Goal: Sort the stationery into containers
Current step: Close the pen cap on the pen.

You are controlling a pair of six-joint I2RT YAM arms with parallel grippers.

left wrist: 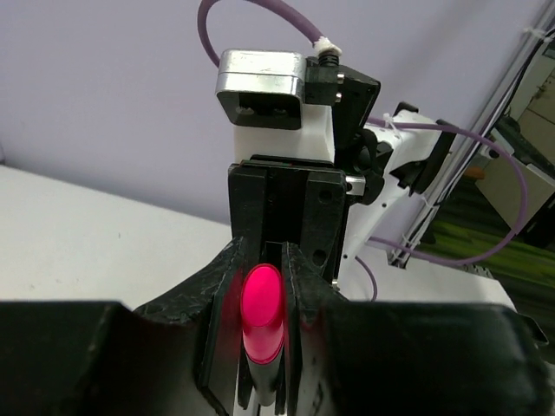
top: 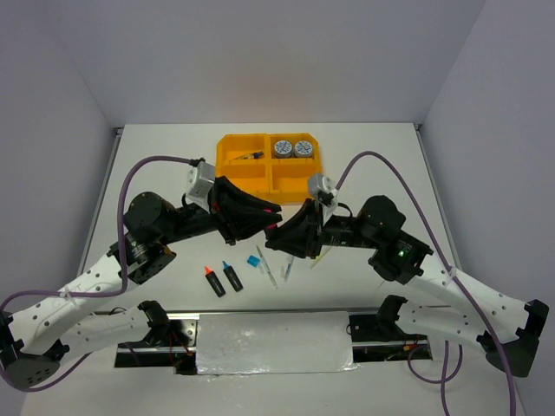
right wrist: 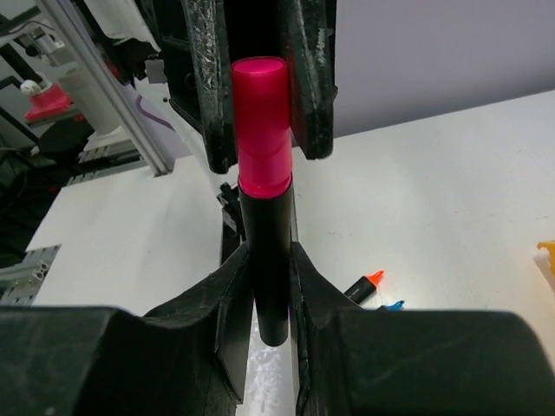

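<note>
Highlighter (right wrist: 260, 130) bridges both claws above the surface (top: 165, 139): left claw (left wrist: 262, 260) clamps the pink cap and right claw (right wrist: 269, 260) grips the black barrel, near the tray (top: 224, 158) edge.

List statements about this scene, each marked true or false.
1. The left end effector and right end effector both clamp the pink-capped black plastic highlighter. True.
2. The two round blue-white patterned tape rolls lie on the white table. False: they sit in the orange-yellow plastic tray's far right compartment.
3. An orange-capped black highlighter and a blue-capped black highlighter lie on the table. True.
4. The small blue square sits in the tray. False: it lies on the table.
</note>
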